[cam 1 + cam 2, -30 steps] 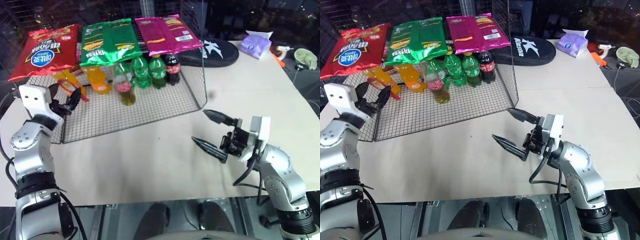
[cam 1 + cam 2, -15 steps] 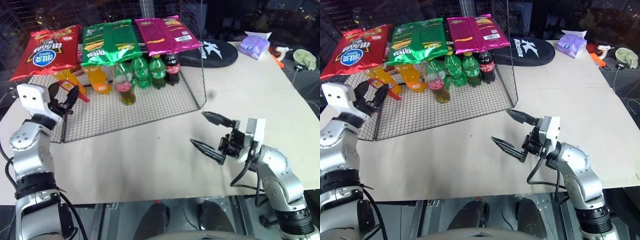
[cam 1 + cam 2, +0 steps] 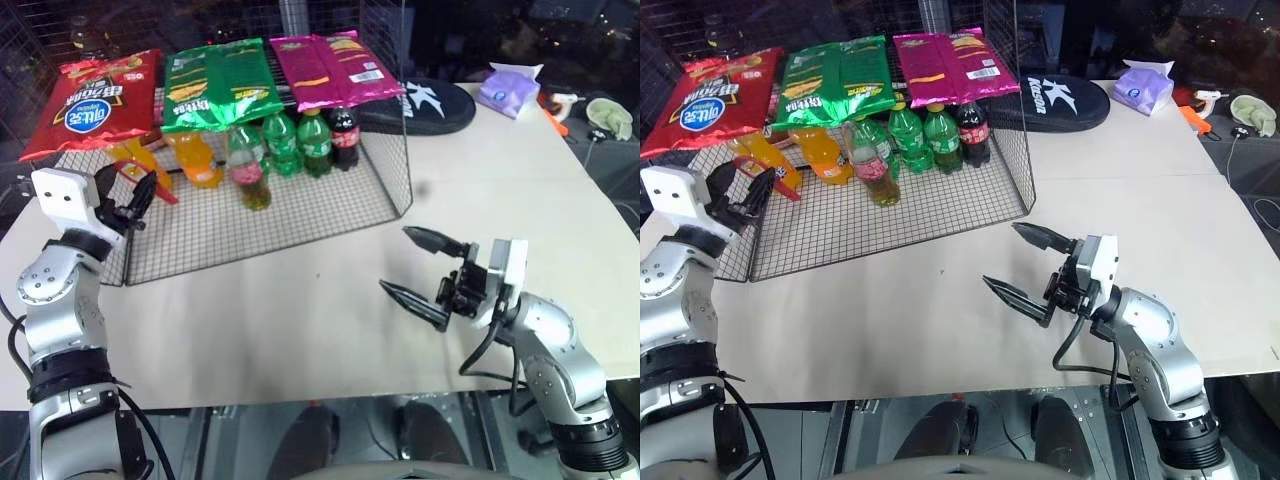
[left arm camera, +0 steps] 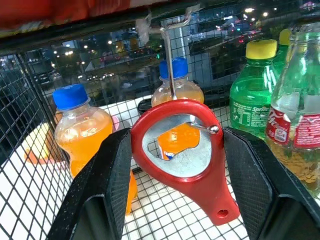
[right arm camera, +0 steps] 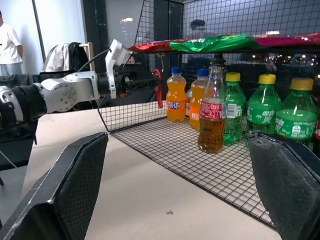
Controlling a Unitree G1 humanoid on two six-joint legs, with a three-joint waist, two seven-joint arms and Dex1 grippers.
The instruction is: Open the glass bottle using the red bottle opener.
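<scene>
Early stage. Left gripper (image 4: 172,165) has its jaws closed on the opener (image 4: 182,155), which hangs from a wire hook on the rack, upper left of the head view; not lifted off yet. Bottle (image 3: 248,165) stands capped on the mesh shelf among soda bottles, upper centre. Right gripper (image 3: 415,272) is wide open, empty, over the bench at lower right. Left: unhook, steady bottle, pry cap. Can't tell if the pads fully pinch; cap detail too small.

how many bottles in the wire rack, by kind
orange soda bottles: 2
green soda bottles: 3
dark cola bottle: 1
glass bottle: 1
total: 7
</scene>
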